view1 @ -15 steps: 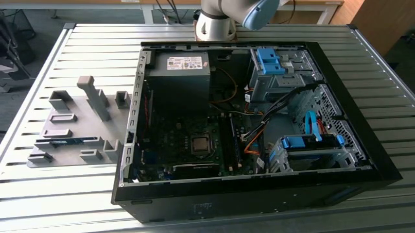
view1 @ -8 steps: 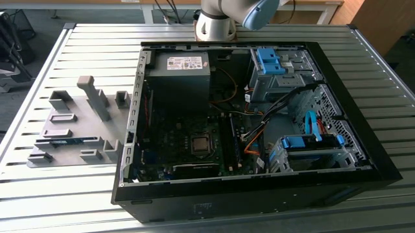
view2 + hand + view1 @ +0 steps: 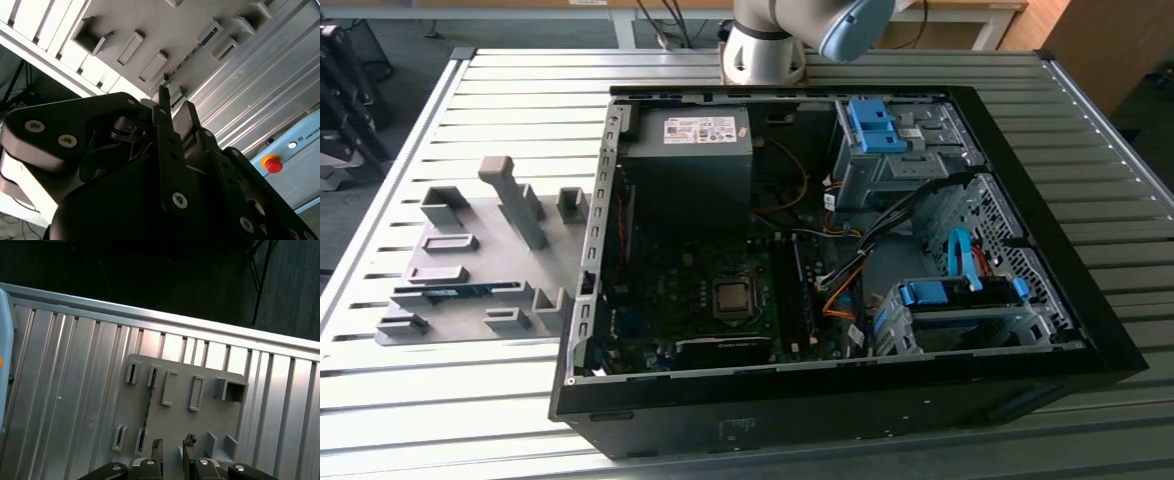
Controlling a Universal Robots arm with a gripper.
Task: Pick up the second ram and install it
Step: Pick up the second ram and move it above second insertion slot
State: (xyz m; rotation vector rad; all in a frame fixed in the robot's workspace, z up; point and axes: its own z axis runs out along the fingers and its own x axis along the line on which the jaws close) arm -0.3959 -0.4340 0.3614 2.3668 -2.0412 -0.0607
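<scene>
**Your hand [image 3: 173, 446] hangs open and empty over the grey holder plate [image 3: 487, 262], where the second ram [image 3: 454, 292] sits in its slot.**
You have a slatted metal tabletop [image 3: 454, 400] carrying an open black computer case [image 3: 827, 420] with its motherboard [image 3: 720, 290] exposed. In the exterior view the arm [image 3: 774, 40] rises at the far side of the case. The plate lies flat on the tabletop just beside the case, on the exterior view's left, and the blue ram stands on edge among its raised holders. In the first wrist view your fingertips [image 3: 157, 449] stand a little apart with nothing between them. There the ram shows as a thin dark line just beside them, outside the gap.
</scene>
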